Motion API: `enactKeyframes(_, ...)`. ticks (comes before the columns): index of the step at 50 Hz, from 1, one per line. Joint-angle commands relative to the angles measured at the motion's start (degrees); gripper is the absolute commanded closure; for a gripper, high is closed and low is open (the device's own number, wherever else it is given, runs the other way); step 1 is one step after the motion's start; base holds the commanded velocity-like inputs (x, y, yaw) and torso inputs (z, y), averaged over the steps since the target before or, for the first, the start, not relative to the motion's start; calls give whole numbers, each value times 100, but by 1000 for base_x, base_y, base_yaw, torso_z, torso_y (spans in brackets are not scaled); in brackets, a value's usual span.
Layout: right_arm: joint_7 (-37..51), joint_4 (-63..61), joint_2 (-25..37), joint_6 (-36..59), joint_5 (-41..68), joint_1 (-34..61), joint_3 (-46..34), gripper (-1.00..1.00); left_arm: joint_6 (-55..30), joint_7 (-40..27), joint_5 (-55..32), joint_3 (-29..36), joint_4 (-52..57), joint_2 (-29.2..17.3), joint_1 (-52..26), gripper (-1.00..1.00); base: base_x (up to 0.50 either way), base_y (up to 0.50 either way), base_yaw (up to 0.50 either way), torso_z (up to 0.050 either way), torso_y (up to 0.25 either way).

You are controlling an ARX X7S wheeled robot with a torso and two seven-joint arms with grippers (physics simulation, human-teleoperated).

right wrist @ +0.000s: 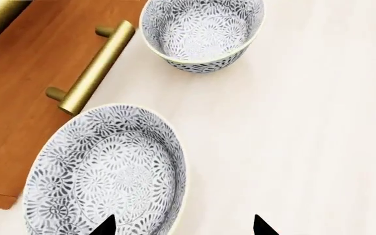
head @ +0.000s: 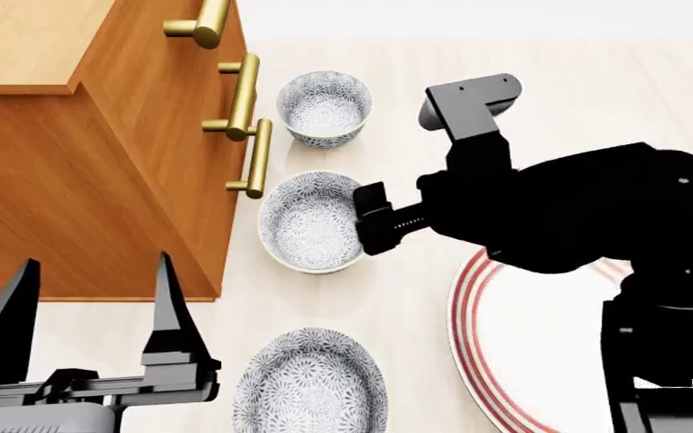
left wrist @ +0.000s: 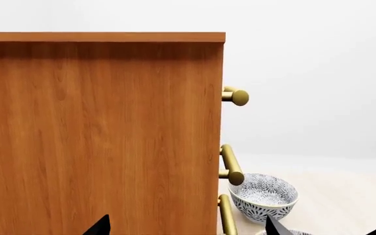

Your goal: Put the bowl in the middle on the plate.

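Three patterned bowls stand in a row beside the cabinet. The bowl in the middle [head: 308, 221] [right wrist: 103, 169] rests on the table. My right gripper [head: 368, 221] [right wrist: 181, 226] is open and hangs over this bowl's plate-side rim, one fingertip [right wrist: 104, 226] above the inside and the other above the table. The red-ringed plate [head: 527, 361] lies to the right, partly hidden by my right arm. My left gripper [head: 87, 311] [left wrist: 188, 227] is open and holds nothing, near the cabinet's corner at the front left.
A wooden cabinet [head: 94, 153] [left wrist: 100, 137] with brass handles [head: 250, 135] [right wrist: 93, 73] stands close to the left of the bowls. The far bowl [head: 322, 108] [right wrist: 201, 29] [left wrist: 263, 196] and the near bowl [head: 310, 383] flank the middle one.
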Motion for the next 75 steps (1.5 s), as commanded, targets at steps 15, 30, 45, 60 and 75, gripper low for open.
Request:
enactKeyframes(15,-1290,1593,-64,-488,-379,1299,-1663,-100,32,-79,-51,70,-70,-88,-37,-100,0,0,0,0,0)
enactKeyframes(30,-1669,2119,-225,-747,-614,1419,-1981,-100,60,-124,-83,97,-93,-133,-44,-100,0,0,0,0,0)
enactKeyframes(45,-2254,2475,-433,-1273,-1052,1306,-2417,-100,65,-178,-103,127,-127,-167,-63,-100,0,0,0,0,0)
enactKeyframes(60,-2659,2826,-492,-1717,-1410,1107,-2750,-100,119,-205,-121,161,-134,-217,-58,-100,0,0,0,0,0)
enactKeyframes(75,-2918,2809,-483,-1897,-1578,951,-3008,-100,134,-242,-144,182,-150,-263,-74,-100,0,0,0,0,0)
